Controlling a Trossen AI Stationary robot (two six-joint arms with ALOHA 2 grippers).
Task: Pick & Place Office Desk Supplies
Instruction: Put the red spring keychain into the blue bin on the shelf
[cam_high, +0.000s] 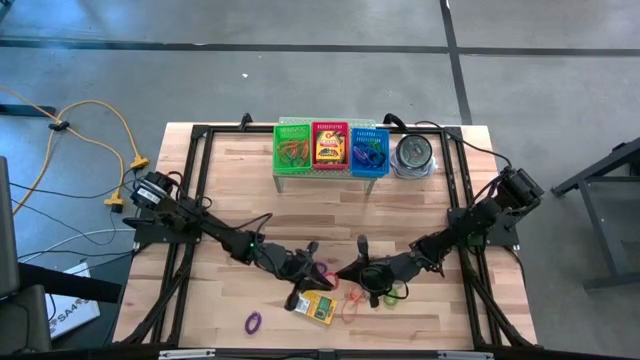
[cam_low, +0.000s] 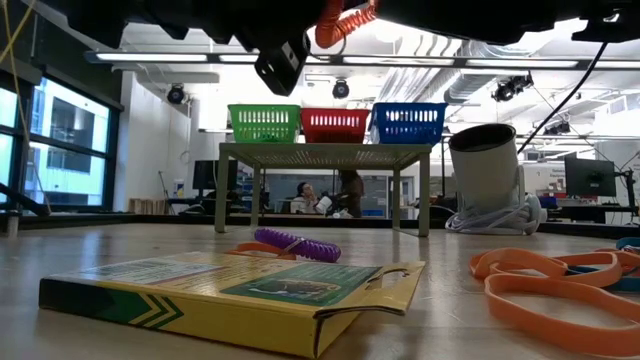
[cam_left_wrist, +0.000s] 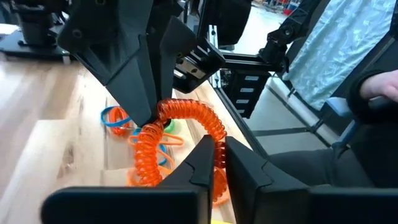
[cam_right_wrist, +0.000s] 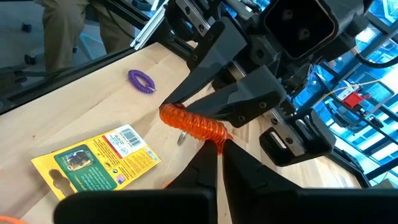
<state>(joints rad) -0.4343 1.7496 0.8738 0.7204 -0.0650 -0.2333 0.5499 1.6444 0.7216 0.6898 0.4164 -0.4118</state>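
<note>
An orange coiled band (cam_left_wrist: 186, 113) hangs in the air between my two grippers above the table's near middle. My left gripper (cam_left_wrist: 219, 163) is shut on one end and my right gripper (cam_right_wrist: 219, 163) on the other. Below them a yellow-and-green crayon box (cam_high: 318, 307) lies flat on the wood. A purple coiled band (cam_high: 252, 321) lies to its left. Orange bands (cam_high: 352, 302) and a green one (cam_high: 392, 294) lie to its right. My left gripper pinches one end of the orange coil (cam_left_wrist: 214, 144) between its two fingers, coming nearly level from the table's left. The coil is lifted clear of the table. My right gripper pinches the coil's other end (cam_right_wrist: 217, 140) between its two fingers, nearly level from the table's right. The coil spans the short gap to the left fingers (cam_right_wrist: 205, 59), bent in a loose arc.
At the far middle a low stand carries a green basket (cam_high: 293, 148), a red basket (cam_high: 328, 147) and a blue basket (cam_high: 368, 150), each with supplies inside. A round metal tin (cam_high: 412, 153) stands right of them. A black frame (cam_high: 200, 135) runs around the table.
</note>
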